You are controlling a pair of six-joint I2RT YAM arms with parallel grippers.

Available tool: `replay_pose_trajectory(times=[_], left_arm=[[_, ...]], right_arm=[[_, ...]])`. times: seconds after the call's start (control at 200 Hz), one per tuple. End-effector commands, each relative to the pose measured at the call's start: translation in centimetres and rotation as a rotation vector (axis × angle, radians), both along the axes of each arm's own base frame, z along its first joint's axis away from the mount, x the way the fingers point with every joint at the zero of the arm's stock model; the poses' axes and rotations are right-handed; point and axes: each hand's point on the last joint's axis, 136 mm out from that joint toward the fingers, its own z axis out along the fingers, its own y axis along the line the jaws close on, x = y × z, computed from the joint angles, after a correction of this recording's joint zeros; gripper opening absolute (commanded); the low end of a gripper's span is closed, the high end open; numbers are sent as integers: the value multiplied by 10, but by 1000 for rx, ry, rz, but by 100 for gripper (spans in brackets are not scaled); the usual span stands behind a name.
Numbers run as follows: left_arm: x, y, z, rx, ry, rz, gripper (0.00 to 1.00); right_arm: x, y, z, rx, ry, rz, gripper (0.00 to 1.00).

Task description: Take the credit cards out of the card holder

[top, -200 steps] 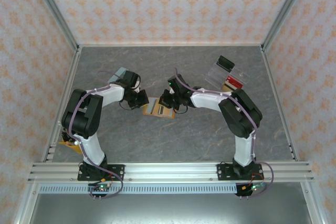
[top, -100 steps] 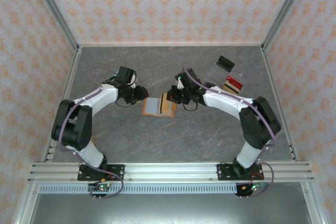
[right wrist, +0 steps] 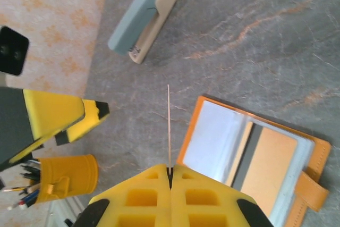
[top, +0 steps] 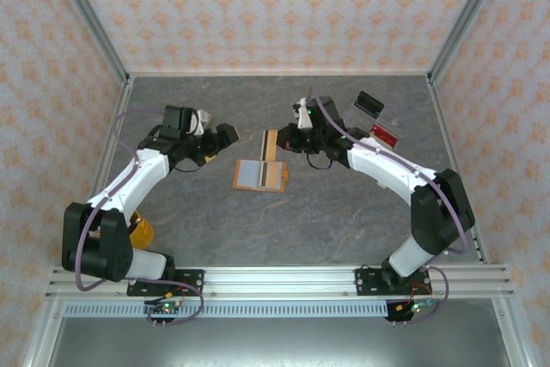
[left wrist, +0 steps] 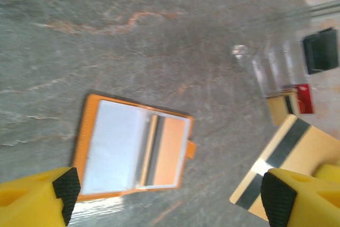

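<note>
On the table, centre: card holder (top: 260, 174) lies open flat, pockets up, with nothing touching it.
Held card (top: 270, 143): tan face with a dark stripe, in the air just beyond the holder's far edge; seen edge-on from the right wrist.
Right hand (right wrist: 170, 171): clamped shut on that card's end, with only a thin bite on it.
Left hand (left wrist: 170, 195): fingers spread wide, nothing between them, off the holder's left side and apart from it.
Pocketed card (right wrist: 268, 166): one more tan striped card sits in a pocket under the greyish film.
Cards out: red card (top: 384, 134) and a tan card (left wrist: 281, 107) beside it, by the clear tray (left wrist: 268, 62), far right.
Handling, cards: judged very light, thin, stiff but springy, with slick faces; likely to pivot or slip in a shallow pinch. Best taken by an exposed short edge, pads flat on both faces, pulled straight along the pocket.
Handling, holder: judged light and floppy; probably slides or lifts with the card unless the free hand pins it. Pin on the bare orange border, not on the pocket.
Risk: film grips the card and the holder drags along.
Other stuff: stapler (right wrist: 142, 20), yellow pen cup (right wrist: 66, 176), black block (top: 369, 102).
</note>
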Motion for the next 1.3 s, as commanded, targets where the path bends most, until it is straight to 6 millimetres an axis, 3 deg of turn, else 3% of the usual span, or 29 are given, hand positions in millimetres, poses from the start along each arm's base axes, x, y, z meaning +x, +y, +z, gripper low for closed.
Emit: replay_pose_trajectory(times=[0.0, 0.175, 0.375, 0.525, 0.736, 0.876, 1.006, 1.136, 1.296], left_arm=[[0, -13, 30, -132, -86, -48, 94], [8, -31, 68, -305, -174, -104, 95], [9, -47, 91, -406, -226, -177, 94], [12, -55, 98, -467, -235, -203, 86], [14, -60, 92, -472, -213, -218, 76], [17, -64, 91, -496, -210, -222, 58], [17, -68, 109, -547, -252, -244, 36], [15, -67, 113, -531, -262, -248, 21], [15, -68, 115, -541, -266, -231, 4]], right_arm=[[13, 12, 46, 178, -69, 37, 0], [19, 18, 65, 299, -66, 79, 0], [16, 29, 72, 375, -38, 142, 0], [20, 33, 75, 446, -10, 163, 0], [21, 35, 82, 505, 5, 183, 0], [21, 36, 82, 514, 18, 191, 0], [22, 37, 81, 528, 33, 191, 0], [22, 37, 82, 539, 33, 186, 0], [21, 37, 85, 580, 40, 181, 10]])
